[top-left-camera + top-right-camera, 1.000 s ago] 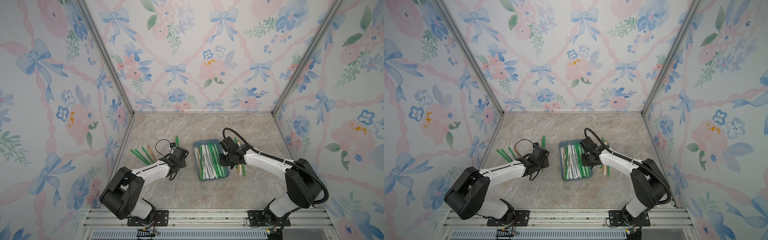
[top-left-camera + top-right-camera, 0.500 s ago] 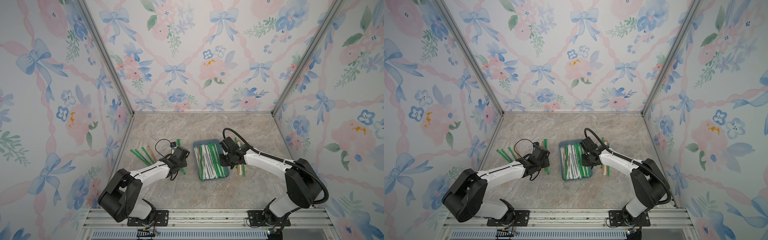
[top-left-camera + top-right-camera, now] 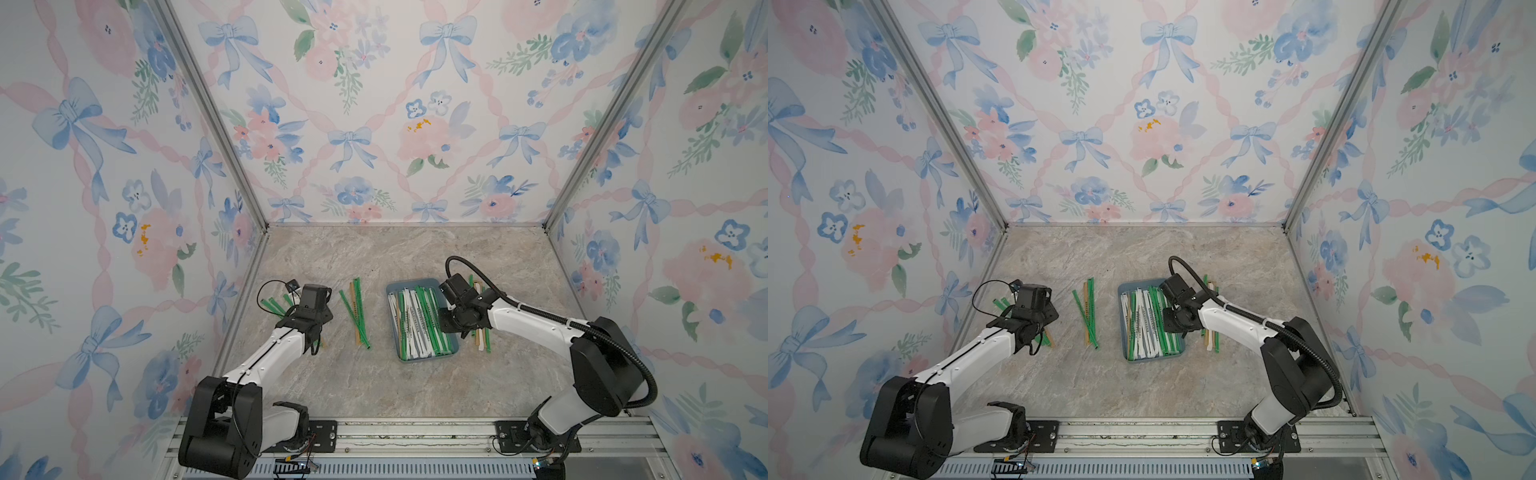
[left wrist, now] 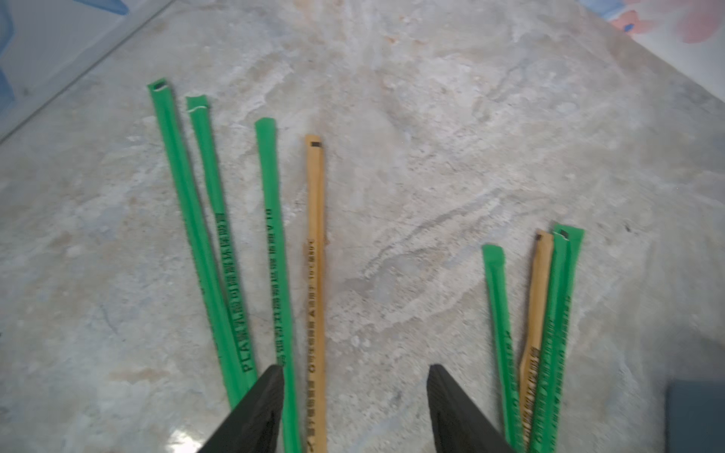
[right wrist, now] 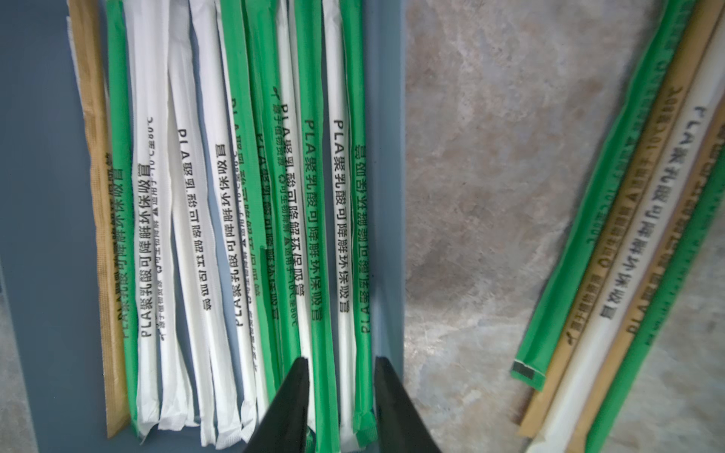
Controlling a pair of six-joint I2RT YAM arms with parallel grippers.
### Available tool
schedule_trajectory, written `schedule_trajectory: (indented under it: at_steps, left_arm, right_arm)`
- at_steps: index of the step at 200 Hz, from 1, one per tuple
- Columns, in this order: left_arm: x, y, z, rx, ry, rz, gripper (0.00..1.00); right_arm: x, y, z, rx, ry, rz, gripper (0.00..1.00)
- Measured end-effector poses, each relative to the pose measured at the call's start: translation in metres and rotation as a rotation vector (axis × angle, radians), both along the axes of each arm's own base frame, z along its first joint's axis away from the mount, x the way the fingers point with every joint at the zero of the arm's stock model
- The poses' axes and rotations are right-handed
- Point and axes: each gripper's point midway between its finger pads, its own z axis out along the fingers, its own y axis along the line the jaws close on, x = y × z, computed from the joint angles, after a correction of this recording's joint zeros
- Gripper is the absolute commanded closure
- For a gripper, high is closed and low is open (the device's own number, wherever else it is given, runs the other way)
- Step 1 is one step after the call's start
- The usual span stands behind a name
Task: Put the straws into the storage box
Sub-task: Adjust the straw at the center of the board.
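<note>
1. While the left gripper (image 4: 355,368) hangs low over the table (image 4: 451,137), its jaws stand well apart and grip nothing. A tan straw (image 4: 316,255) lies flat in the gap, close to one finger, and a green straw (image 4: 270,235) runs under that same finger.
2. The step in hand looks like picking a straw off the table. To do it well, I would centre the gap on the tan straw alone and lower until the tips nearly brush the surface. Closing across its narrow width near mid-length should stop it drooping. The green neighbour is close enough to be caught too.
3. The right gripper (image 5: 339,362) is over the storage box (image 3: 397,287) beside its wall, jaws only narrowly parted. Boxed straws (image 5: 314,196) pass beneath the gap, and it appears to hold none.
4. The storage box sits between the arms, nearer the right one, in both top views. A loose cluster (image 3: 355,318) lies between it and the left arm. A bundle (image 3: 482,338) lies just beside the box on the right arm's side.
5. The straws are thin, flat, paper-like sleeves with crimped ends, in green, printed white and tan. They look light and likely to slide. The box is smooth blue-grey plastic with a low wall, and the table is mottled and stone-patterned.
</note>
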Motion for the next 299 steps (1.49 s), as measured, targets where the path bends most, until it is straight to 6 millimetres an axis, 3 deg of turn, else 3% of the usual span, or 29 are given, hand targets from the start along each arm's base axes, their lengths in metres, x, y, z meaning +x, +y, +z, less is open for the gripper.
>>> schedule_trajectory:
  at_steps: [32, 59, 123, 177, 224, 273, 299]
  left_arm:
    - [-0.006, 0.034, -0.017, -0.002, 0.061, 0.100, 0.30]
    - [-0.012, 0.051, -0.034, -0.011, 0.125, 0.145, 0.27]
    - [0.015, 0.052, -0.041, -0.024, 0.174, 0.095, 0.20]
    - [0.017, 0.052, -0.048, 0.005, 0.199, 0.057, 0.18]
    - [0.022, 0.054, -0.059, 0.025, 0.230, 0.034, 0.27]
    - [0.034, 0.054, -0.060, 0.043, 0.214, 0.003, 0.50]
    - [0.039, 0.041, -0.059, 0.037, 0.205, -0.054, 0.56]
  right_arm:
    - [0.001, -0.001, 0.000, -0.001, 0.000, 0.000, 0.69]
    - [0.003, -0.004, 0.000, 0.000, -0.001, -0.010, 0.69]
    - [0.006, -0.007, -0.001, 0.002, -0.003, -0.023, 0.69]
    - [0.004, -0.010, -0.004, -0.003, 0.003, -0.027, 0.69]
    - [0.007, -0.015, 0.006, 0.014, -0.020, -0.043, 0.69]
    - [0.005, -0.017, 0.009, 0.020, -0.028, -0.045, 0.68]
    - [0.005, -0.017, 0.009, 0.020, -0.027, -0.045, 0.68]
